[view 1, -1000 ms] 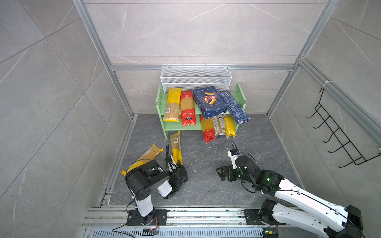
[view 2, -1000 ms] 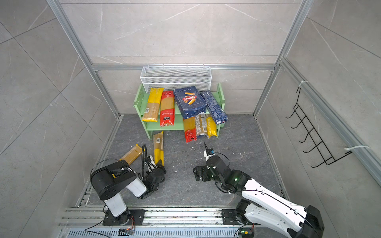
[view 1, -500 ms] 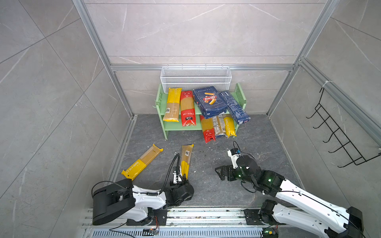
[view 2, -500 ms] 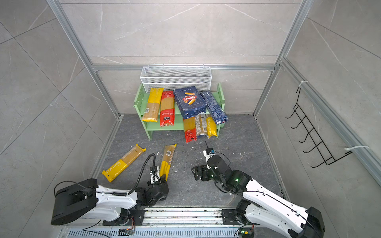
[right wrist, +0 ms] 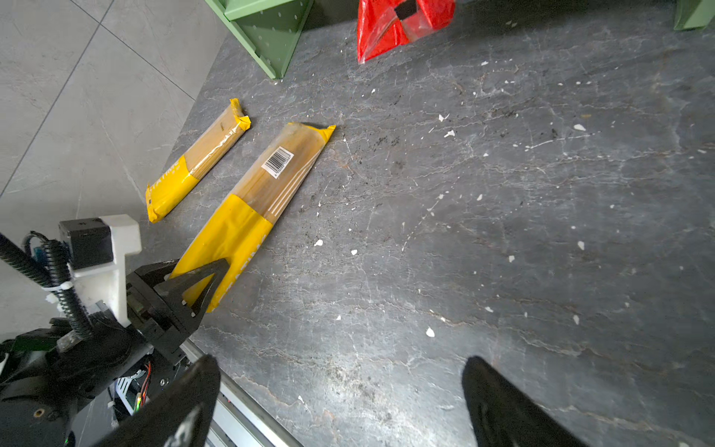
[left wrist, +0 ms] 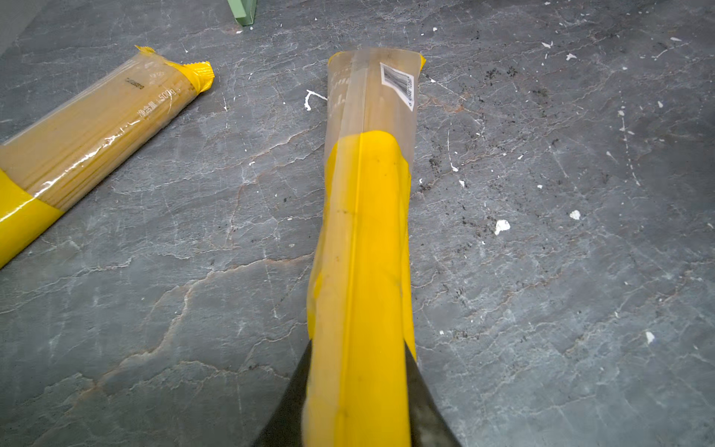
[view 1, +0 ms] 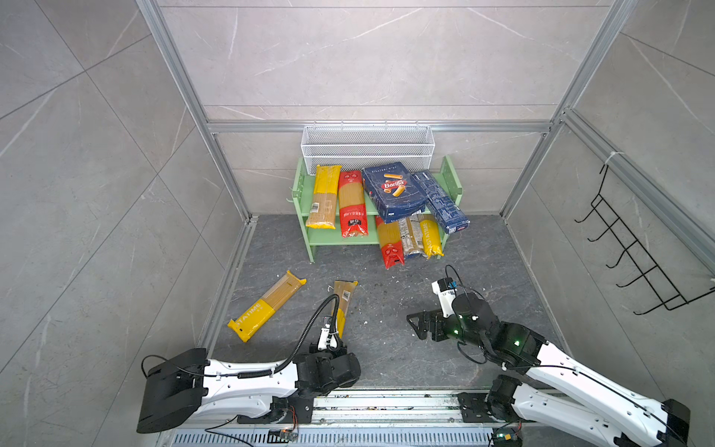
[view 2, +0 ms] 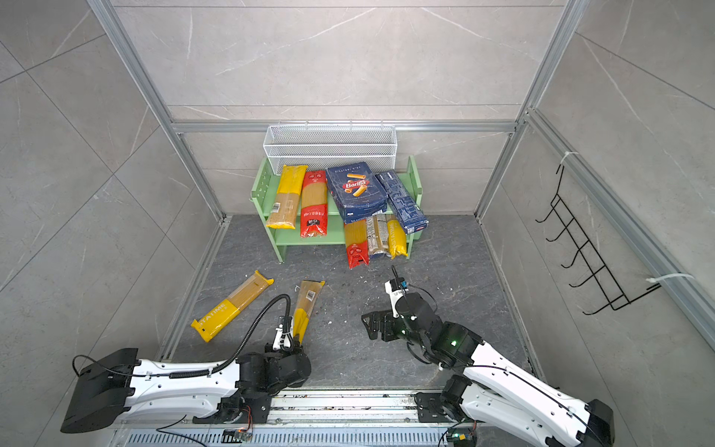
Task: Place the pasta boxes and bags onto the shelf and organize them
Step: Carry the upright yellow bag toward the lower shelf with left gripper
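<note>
My left gripper (view 1: 337, 337) (left wrist: 358, 348) is shut on the near yellow end of a yellow-and-clear spaghetti bag (view 1: 343, 302) (view 2: 307, 303) (left wrist: 365, 216) (right wrist: 259, 193). The bag stretches low over the floor toward the shelf (view 1: 336, 237) (view 2: 305, 240). Another yellow bag (view 1: 267, 309) (view 2: 232, 305) (left wrist: 96, 143) (right wrist: 197, 162) lies loose to its left. The top board holds a yellow bag (view 1: 325, 197), a red bag (view 1: 352, 203), the Barilla box (view 1: 394, 191) and a narrow blue box (view 1: 441, 201). Three bags (view 1: 412, 236) poke out of the lower tier. My right gripper (view 1: 419, 325) (right wrist: 340, 387) hovers open and empty over bare floor.
A white wire basket (view 1: 367, 147) hangs behind the shelf and a black hook rack (view 1: 634, 251) is on the right wall. A metal rail (view 1: 387, 402) runs along the front edge. The left wall frame (view 1: 228, 290) stands close to the loose bag. Small white flakes dot the floor.
The left arm has dropped from a folded, raised pose to lying low along the front. It has drawn the gripped bag back and slightly right. The right arm has barely moved.
</note>
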